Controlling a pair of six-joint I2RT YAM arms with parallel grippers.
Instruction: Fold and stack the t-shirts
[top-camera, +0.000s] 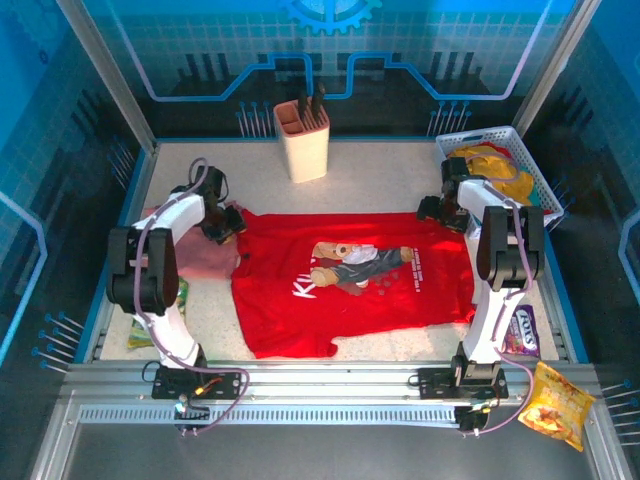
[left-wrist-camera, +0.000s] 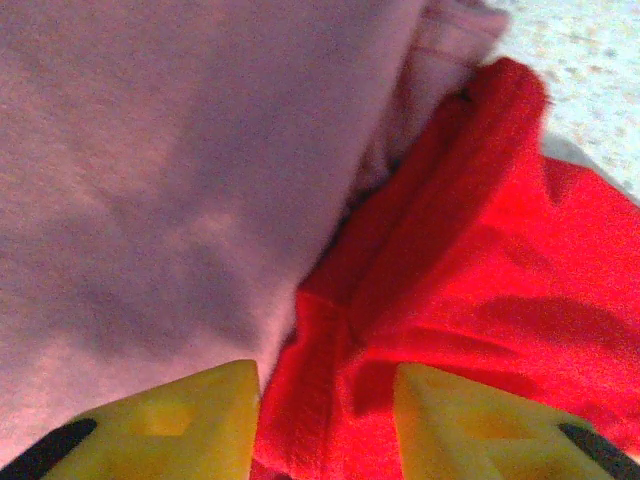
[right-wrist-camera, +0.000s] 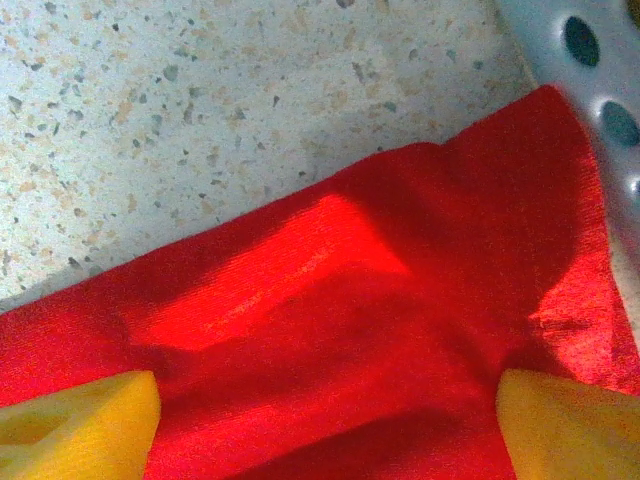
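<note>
Risk: closing left end effector (left-wrist-camera: 325, 405), parted over the red t-shirt's (top-camera: 300, 310) far-left sleeve, could snag the touching pink t-shirt (top-camera: 200, 255). Right end effector (right-wrist-camera: 328, 420) released over far-right hem corner. Red t-shirt lies mid-bench.

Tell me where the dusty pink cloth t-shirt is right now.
In the top view, the dusty pink t-shirt lies at the table's left side, partly under the left arm. Its right edge meets the left sleeve of the spread bright red t-shirt.
</note>
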